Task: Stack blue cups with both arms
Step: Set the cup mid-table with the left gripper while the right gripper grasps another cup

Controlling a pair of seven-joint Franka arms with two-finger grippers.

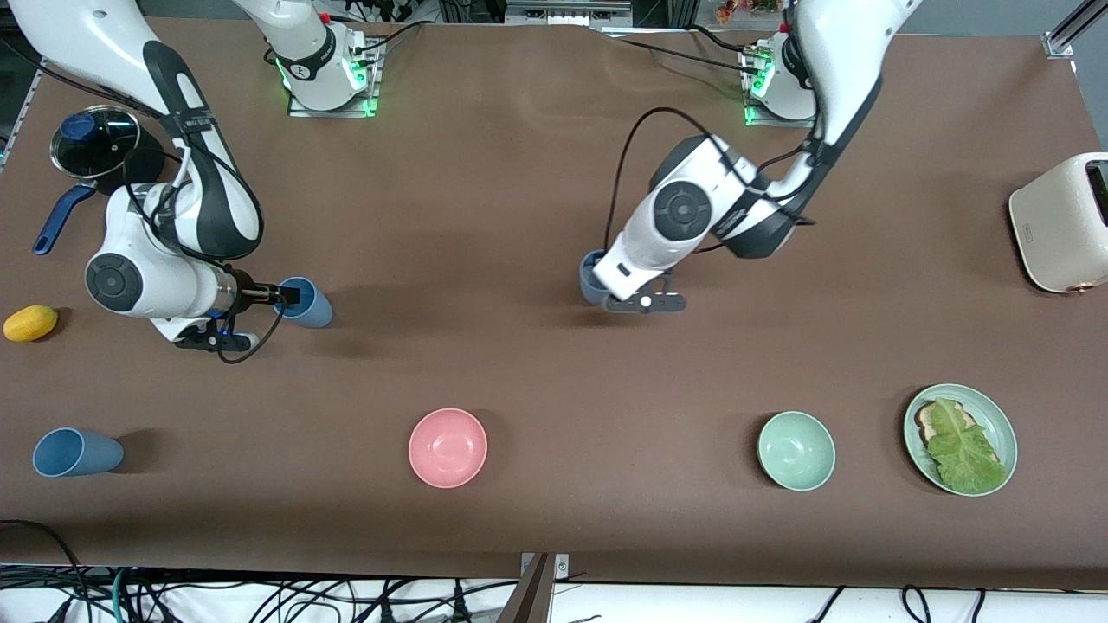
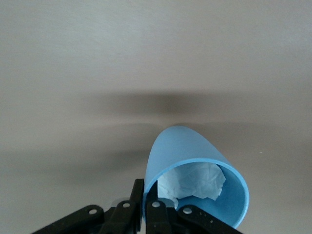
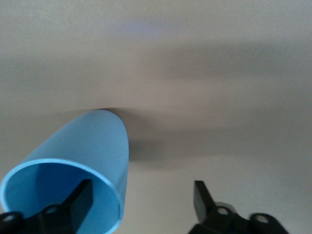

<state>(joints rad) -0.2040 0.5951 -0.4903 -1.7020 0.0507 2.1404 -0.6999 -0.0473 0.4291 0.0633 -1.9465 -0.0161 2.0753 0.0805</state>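
Note:
A brighter blue cup [image 1: 310,305] stands toward the right arm's end of the table. My right gripper [image 1: 288,295] is open at its rim. In the right wrist view one finger [image 3: 80,197] is inside this cup [image 3: 92,146] and the other is well outside, so my right gripper [image 3: 142,196] straddles the wall. A duller grey-blue cup [image 1: 591,277] sits mid-table, mostly hidden under my left arm's hand. My left gripper [image 2: 146,189] is shut on the rim of that cup [image 2: 183,151], which holds white paper. A third blue cup [image 1: 74,452] is near the front edge.
A pink bowl [image 1: 447,447], a pale green bowl [image 1: 796,450] and a green plate [image 1: 995,415] with toast and lettuce line the front. A cream toaster [image 1: 1065,221] stands at the left arm's end. A yellow fruit [image 1: 30,323] and a lidded pot [image 1: 93,138] are at the right arm's end.

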